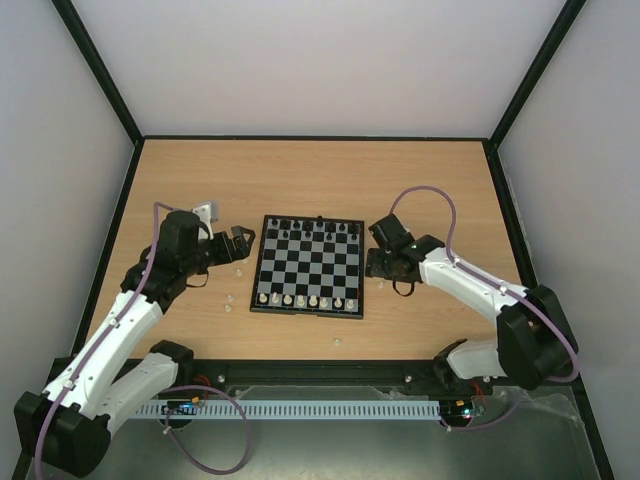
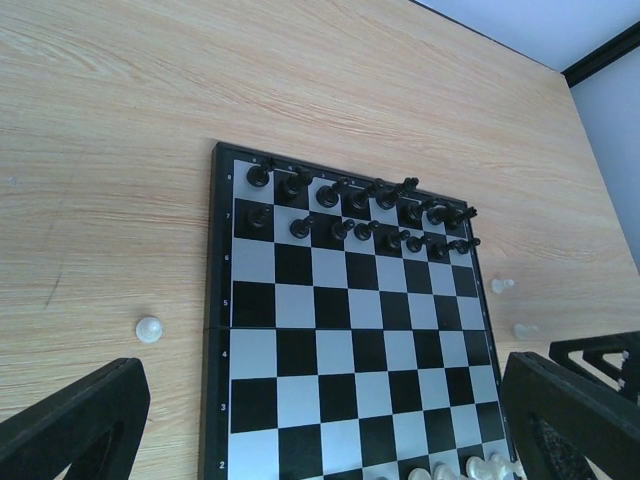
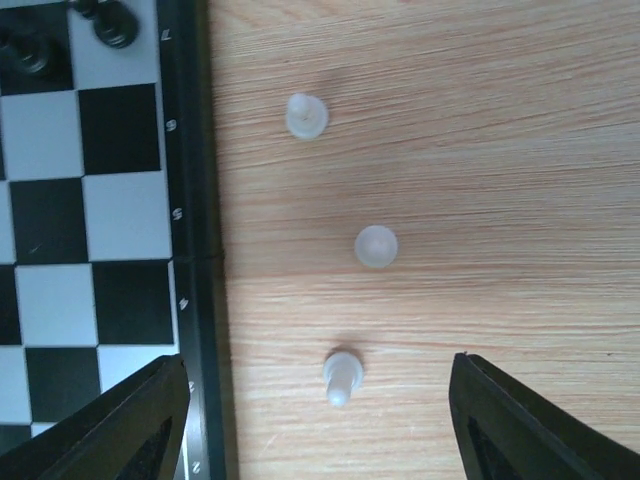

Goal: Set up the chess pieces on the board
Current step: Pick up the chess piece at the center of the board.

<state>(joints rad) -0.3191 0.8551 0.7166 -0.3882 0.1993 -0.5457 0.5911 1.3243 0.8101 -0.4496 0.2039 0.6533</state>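
Note:
The board (image 1: 308, 265) lies mid-table, with black chess pieces (image 1: 310, 232) filling its two far rows and whitish ones (image 1: 305, 299) along the near row. My right gripper (image 1: 385, 262) hangs beside the board's right edge. In the right wrist view it (image 3: 315, 425) is open, its fingers well apart on either side of a whitish pawn (image 3: 340, 378) on the wood, touching nothing. Two more whitish pieces (image 3: 376, 247) (image 3: 306, 115) stand beyond it. My left gripper (image 1: 240, 243) is open at the board's left edge (image 2: 215, 330), holding nothing.
Loose whitish pieces lie on the wood left of the board (image 1: 228, 300) (image 2: 149, 329), and one sits near the front edge (image 1: 337, 342). The black rail (image 1: 320, 372) runs along the near side, and walls enclose the table.

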